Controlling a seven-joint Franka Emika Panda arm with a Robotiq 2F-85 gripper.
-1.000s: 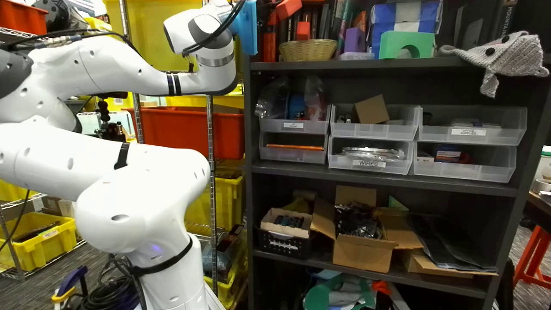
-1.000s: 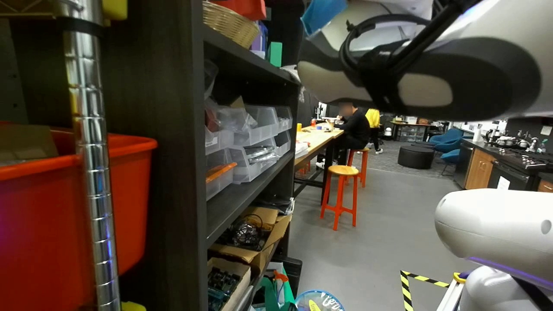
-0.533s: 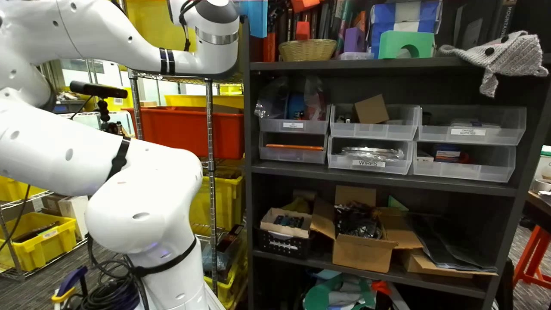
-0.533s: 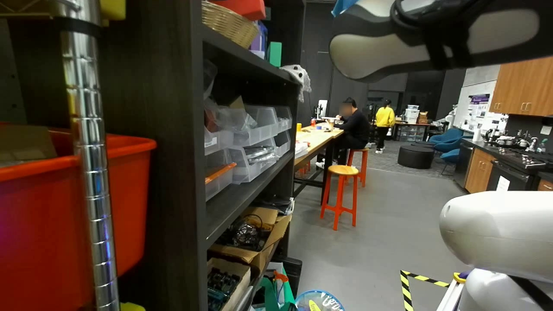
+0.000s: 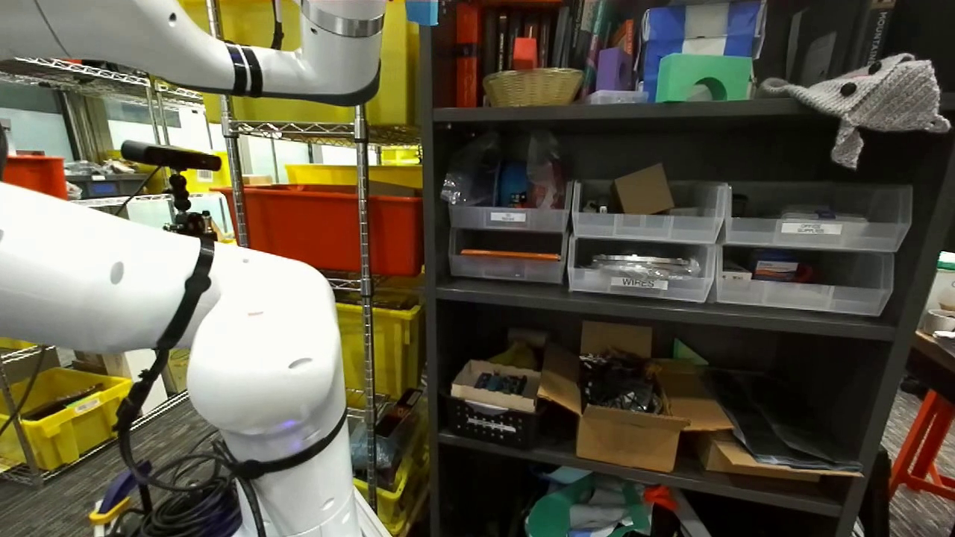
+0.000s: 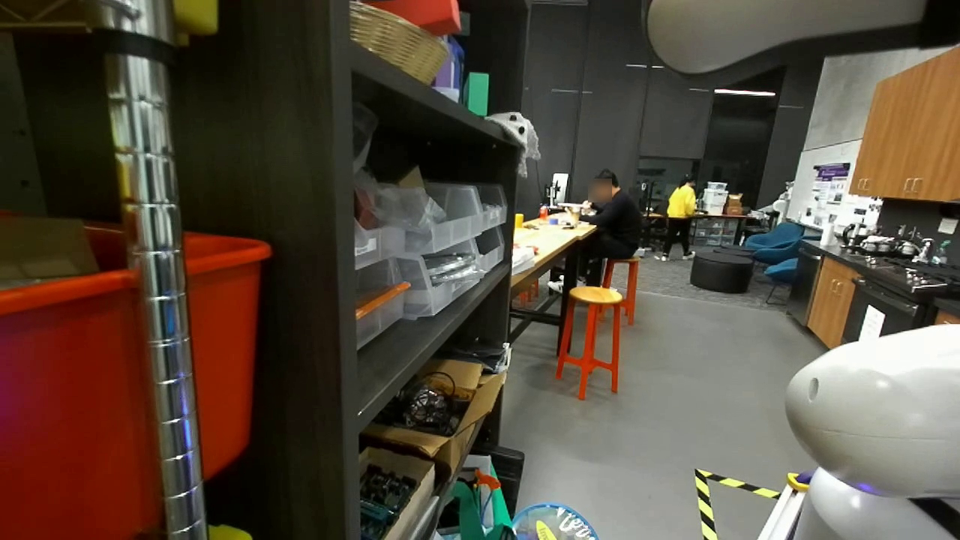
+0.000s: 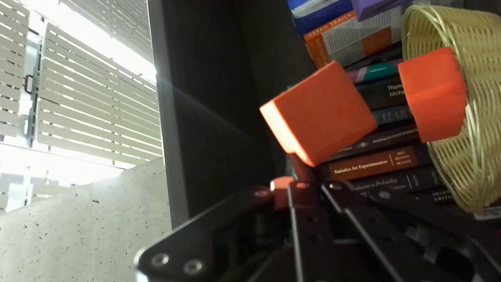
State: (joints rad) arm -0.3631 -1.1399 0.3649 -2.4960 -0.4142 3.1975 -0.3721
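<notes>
In the wrist view my gripper (image 7: 311, 174) comes up from the bottom, its dark fingers closed together at the tips. An orange block (image 7: 323, 113) sits at those fingertips, tilted, with a small notch on its lower edge; the contact is partly hidden behind the block. To its right, a second orange block (image 7: 434, 96) rests in the mouth of a wicker basket (image 7: 481, 117). An exterior view has the same basket (image 5: 533, 88) on the top shelf with its red-orange block (image 5: 524, 54). Both exterior views cut off the gripper above their top edges.
Book spines (image 7: 372, 166) stand behind the blocks, beside a dark shelf side panel (image 7: 219, 98). The top shelf also carries a purple block (image 5: 613, 70), a green arch block (image 5: 705, 77) and a grey knitted toy (image 5: 884, 97). Clear bins (image 5: 645, 268) fill the shelf below.
The arm has risen, and its wrist is now mostly above the exterior views. The orange block at the gripper moved with it and has left the top of an exterior view.
</notes>
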